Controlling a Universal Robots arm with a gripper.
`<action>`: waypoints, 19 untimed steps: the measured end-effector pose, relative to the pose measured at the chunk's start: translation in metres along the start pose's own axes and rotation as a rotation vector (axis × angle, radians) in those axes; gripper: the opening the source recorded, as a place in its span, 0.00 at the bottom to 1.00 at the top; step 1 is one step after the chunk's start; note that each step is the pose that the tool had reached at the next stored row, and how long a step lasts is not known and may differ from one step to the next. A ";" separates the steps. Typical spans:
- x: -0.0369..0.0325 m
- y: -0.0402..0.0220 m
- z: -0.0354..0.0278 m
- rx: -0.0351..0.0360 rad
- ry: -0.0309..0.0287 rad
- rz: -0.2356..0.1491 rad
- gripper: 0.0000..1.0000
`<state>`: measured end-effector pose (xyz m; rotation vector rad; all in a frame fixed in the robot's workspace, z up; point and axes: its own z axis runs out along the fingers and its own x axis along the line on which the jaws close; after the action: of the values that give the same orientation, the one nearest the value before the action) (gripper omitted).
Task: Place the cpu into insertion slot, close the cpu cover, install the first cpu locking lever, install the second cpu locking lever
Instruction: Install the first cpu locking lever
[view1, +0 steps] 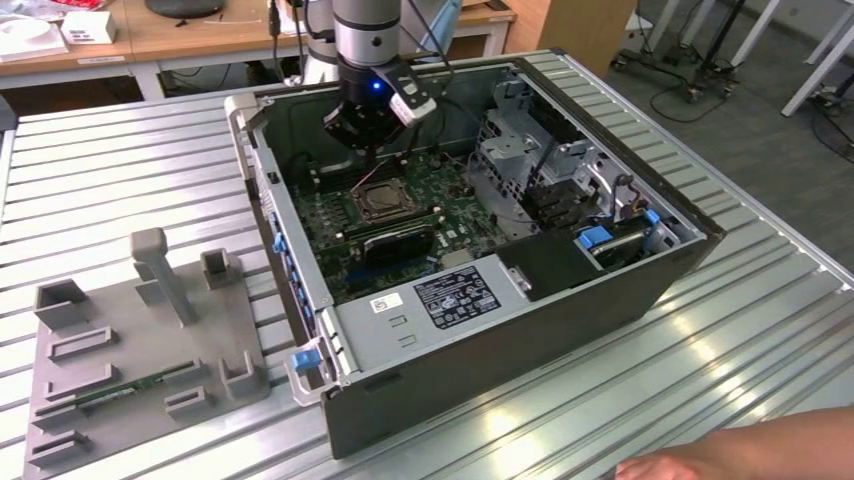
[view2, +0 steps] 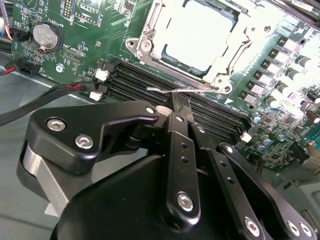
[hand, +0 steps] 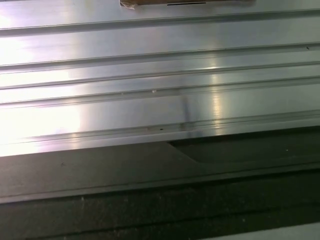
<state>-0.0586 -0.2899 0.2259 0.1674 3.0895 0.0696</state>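
Fingers pinched together, the gripper (view2: 177, 101) touches the thin, springy wire cpu locking lever (view2: 157, 89), probably best pressed near its hooked end.

A smooth, pale metal top is seen on the cpu (view2: 200, 35), shiny bare metal on the cover (view2: 152, 30), glossy ribbed metal on the table (hand: 150, 75).

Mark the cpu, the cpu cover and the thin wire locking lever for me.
cpu (view2: 200, 32): second wrist view, middle of its silvery top.
cpu cover (view2: 152, 27): second wrist view, one side bar of the metal frame.
locking lever (view2: 160, 90): second wrist view, its thin wire end.
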 end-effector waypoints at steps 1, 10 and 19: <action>0.0000 -0.0002 0.0000 0.0001 0.0000 0.000 0.10; 0.0000 -0.0014 0.0018 0.0001 0.0001 0.000 0.10; 0.0002 -0.0017 0.0084 0.0001 0.0000 0.000 0.10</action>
<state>-0.0586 -0.2912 0.2174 0.1673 3.0895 0.0695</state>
